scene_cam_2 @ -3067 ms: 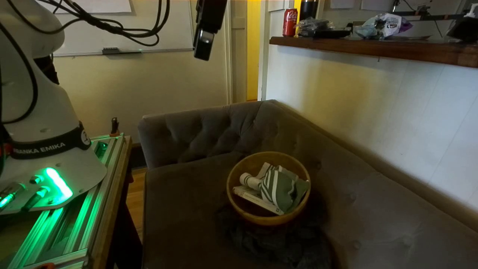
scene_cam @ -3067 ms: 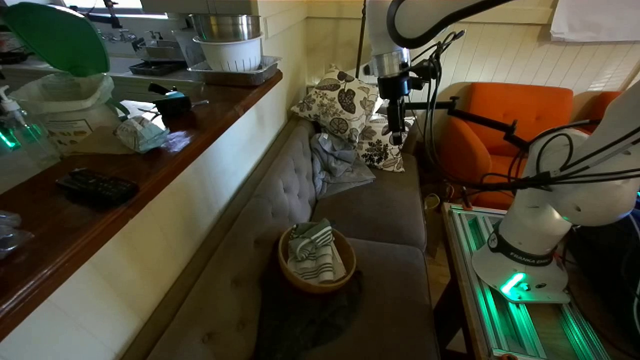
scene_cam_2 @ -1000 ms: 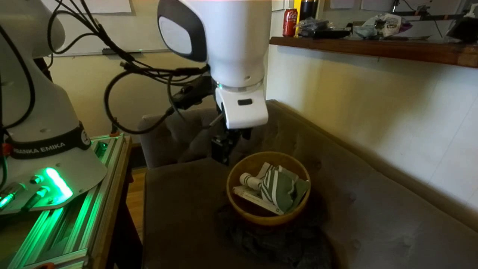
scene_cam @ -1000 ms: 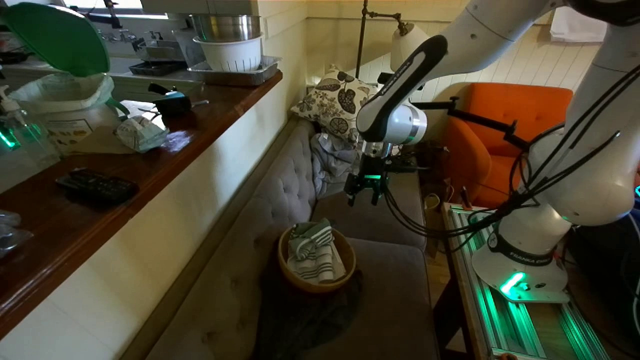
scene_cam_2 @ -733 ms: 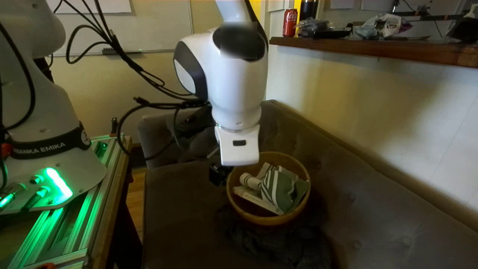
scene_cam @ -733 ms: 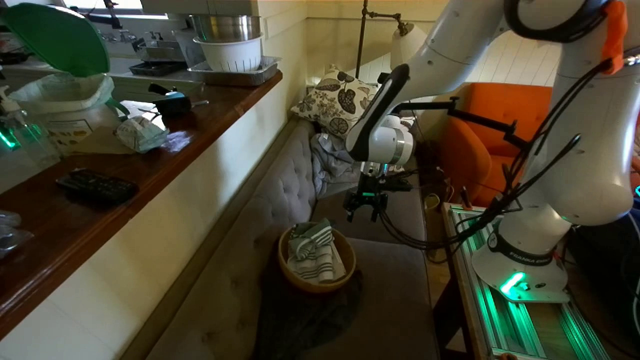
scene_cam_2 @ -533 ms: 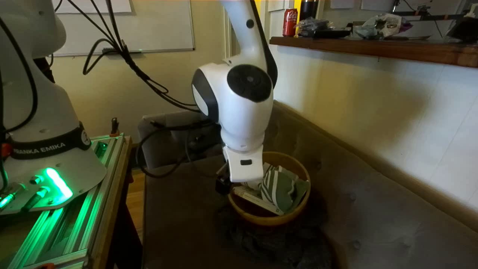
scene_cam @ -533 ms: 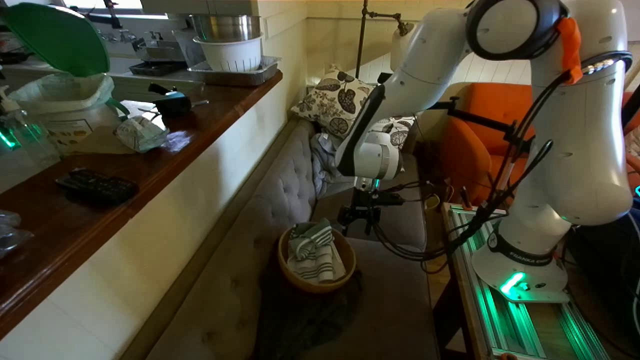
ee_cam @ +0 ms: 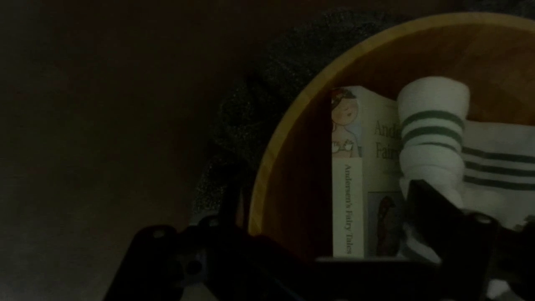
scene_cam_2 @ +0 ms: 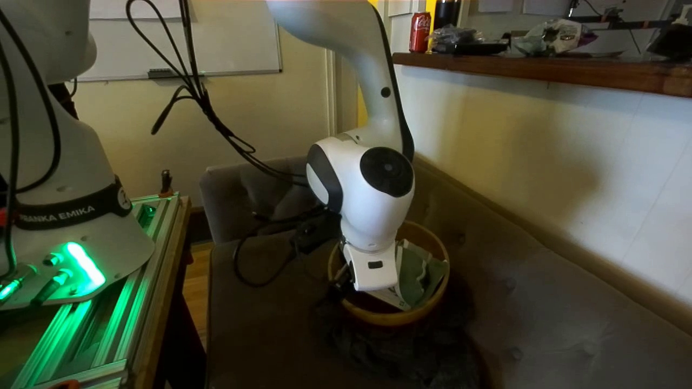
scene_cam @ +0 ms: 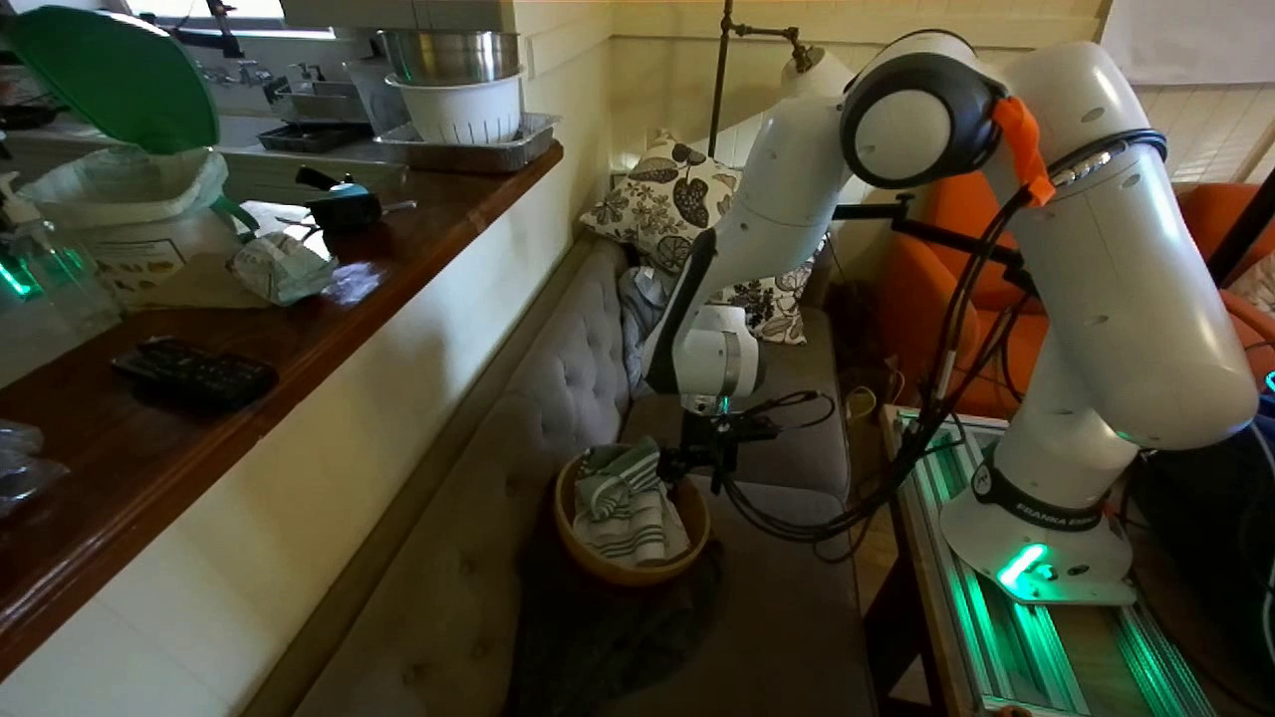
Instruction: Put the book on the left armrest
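The book (ee_cam: 347,205), "Andersen's Fairy Tales" with a pale spine, lies inside a round wooden bowl (ee_cam: 288,121). A green-and-white striped towel (ee_cam: 434,121) partly covers it. In an exterior view a sliver of the book (scene_cam_2: 393,300) shows below my wrist. My gripper (ee_cam: 328,194) is open and empty. In the wrist view its left finger appears over the bowl's rim and its right finger over the towel, with the spine between; contact cannot be told. In an exterior view the gripper (scene_cam: 687,473) is at the bowl's edge. A tufted armrest (scene_cam_2: 230,194) stands behind the bowl.
The bowl sits on a dark cloth (scene_cam_2: 400,351) on the grey sofa (scene_cam: 787,617). Floral cushions (scene_cam: 677,194) and a grey cloth (scene_cam: 642,299) lie at the sofa's far end. A wooden counter (scene_cam: 438,239) runs along the sofa's back. Cables (scene_cam: 877,488) hang from my arm.
My arm has swung in and come down from high above the sofa to the bowl, the gripper lowering steadily to its rim. The bowl, book and towel have not visibly moved.
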